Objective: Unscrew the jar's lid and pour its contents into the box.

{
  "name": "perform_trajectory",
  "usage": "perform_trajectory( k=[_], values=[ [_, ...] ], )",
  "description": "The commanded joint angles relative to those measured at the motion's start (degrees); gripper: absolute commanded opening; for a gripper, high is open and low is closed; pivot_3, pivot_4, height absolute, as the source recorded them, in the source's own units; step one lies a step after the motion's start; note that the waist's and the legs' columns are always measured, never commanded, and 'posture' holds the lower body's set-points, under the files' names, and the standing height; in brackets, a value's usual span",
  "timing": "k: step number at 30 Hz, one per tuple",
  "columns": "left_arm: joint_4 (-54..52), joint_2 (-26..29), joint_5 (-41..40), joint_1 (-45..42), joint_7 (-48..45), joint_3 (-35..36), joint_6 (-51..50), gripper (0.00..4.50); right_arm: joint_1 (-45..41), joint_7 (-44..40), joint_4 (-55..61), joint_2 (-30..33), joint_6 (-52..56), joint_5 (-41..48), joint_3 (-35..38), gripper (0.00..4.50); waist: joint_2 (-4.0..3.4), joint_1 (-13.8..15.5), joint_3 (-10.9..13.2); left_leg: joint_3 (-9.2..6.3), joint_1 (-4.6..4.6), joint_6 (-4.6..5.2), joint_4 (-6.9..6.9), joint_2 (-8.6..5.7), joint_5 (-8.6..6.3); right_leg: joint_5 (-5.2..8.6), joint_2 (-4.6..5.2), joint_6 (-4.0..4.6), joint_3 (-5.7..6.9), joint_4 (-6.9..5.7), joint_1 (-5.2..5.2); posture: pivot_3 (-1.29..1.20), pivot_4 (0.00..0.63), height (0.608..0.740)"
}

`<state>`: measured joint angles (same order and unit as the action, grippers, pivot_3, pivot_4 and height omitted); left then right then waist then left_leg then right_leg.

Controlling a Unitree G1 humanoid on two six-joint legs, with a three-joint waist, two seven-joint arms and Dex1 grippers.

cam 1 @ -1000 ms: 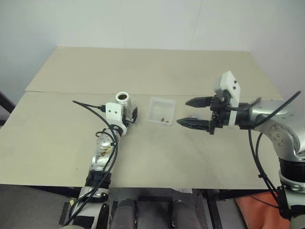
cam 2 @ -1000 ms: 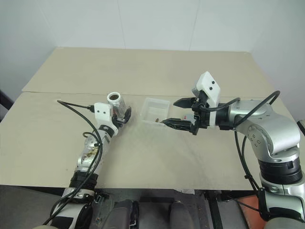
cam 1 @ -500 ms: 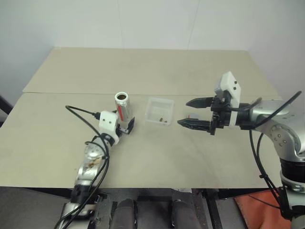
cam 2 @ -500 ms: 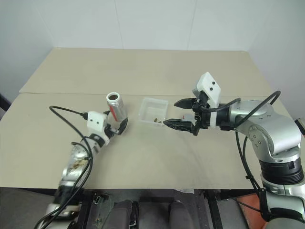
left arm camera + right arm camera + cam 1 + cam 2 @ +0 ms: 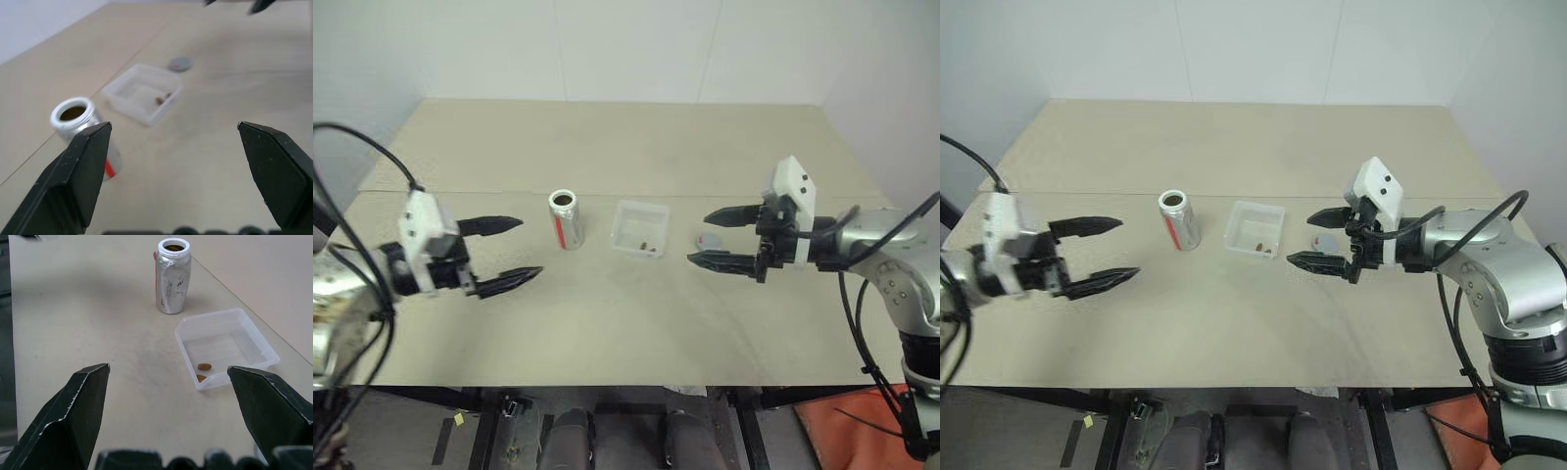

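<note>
the left claw has let go of the jar and pulled back, wide and empty. the jar stands open mid-bench, beside the box with brown bits inside. the lid lies by the right claw, also wide. the task looks done.

Looks like a bare lab or robot test room. Plain beige tabletop made of two flat boards butted together, set against blank white walls. Loose black cables beside the table and no household furnishings.
</note>
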<state>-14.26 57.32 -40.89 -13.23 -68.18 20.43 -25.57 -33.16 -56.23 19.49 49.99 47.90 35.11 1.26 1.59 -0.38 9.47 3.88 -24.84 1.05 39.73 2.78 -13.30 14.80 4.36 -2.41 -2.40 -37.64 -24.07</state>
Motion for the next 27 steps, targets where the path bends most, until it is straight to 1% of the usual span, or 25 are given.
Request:
perform_trajectory(
  k=[1, 5, 8, 14, 27],
  values=[
    [1.7, 2.1, -3.5, -3.2, -3.2, 2.8, -1.5, 4.46, -0.1, -1.1, 1.0, 1.3, -2.7, 0.1, 2.7, 4.50, 0.00, -0.1, 0.0, 0.01, 0.00, 0.00, 0.00, 0.00, 0.00, 0.00, -0.01, 0.00, 0.00, -0.01, 0.00, 0.00, 0.150, 0.740],
    [3.2, 2.2, -3.2, -4.7, -3.7, 2.6, -1.4, 4.46, 0.3, -1.6, 1.1, 2.0, -3.4, -0.2, 2.7, 4.50, 0.00, -0.3, 0.0, 0.03, 0.00, 0.00, 0.00, 0.01, 0.00, 0.00, -0.02, 0.00, -0.01, -0.01, 0.00, 0.00, 0.150, 0.740],
    [2.6, 1.2, -3.6, -5.1, -3.3, 2.1, -1.8, 4.46, 0.4, -1.7, 1.0, 2.3, -3.9, -0.3, 2.6, 4.50, 0.00, -0.3, 0.0, 0.06, -0.01, 0.00, 0.00, 0.02, 0.00, 0.00, -0.02, 0.00, -0.03, -0.01, -0.02, 0.00, 0.150, 0.740],
    [1.6, -0.1, -3.6, -5.0, -2.9, 1.5, -2.1, 4.46, 0.9, -2.2, 1.1, 3.1, -4.9, -0.4, 2.8, 4.50, 0.00, -0.3, 0.0, 0.06, -0.01, 0.00, 0.00, 0.02, 0.00, 0.00, -0.02, 0.00, -0.03, -0.01, -0.01, 0.00, 0.150, 0.740],
    [0.5, -1.0, -4.0, -4.1, -2.7, 1.9, -2.8, 4.46, 2.1, -2.1, 1.9, 3.0, -6.2, -0.5, 2.9, 4.50, 0.00, -0.3, 0.0, 0.07, -0.01, 0.00, 0.00, 0.02, 0.00, 0.00, -0.02, 0.00, -0.04, 0.00, -0.02, 0.00, 0.150, 0.740]
  ],
)
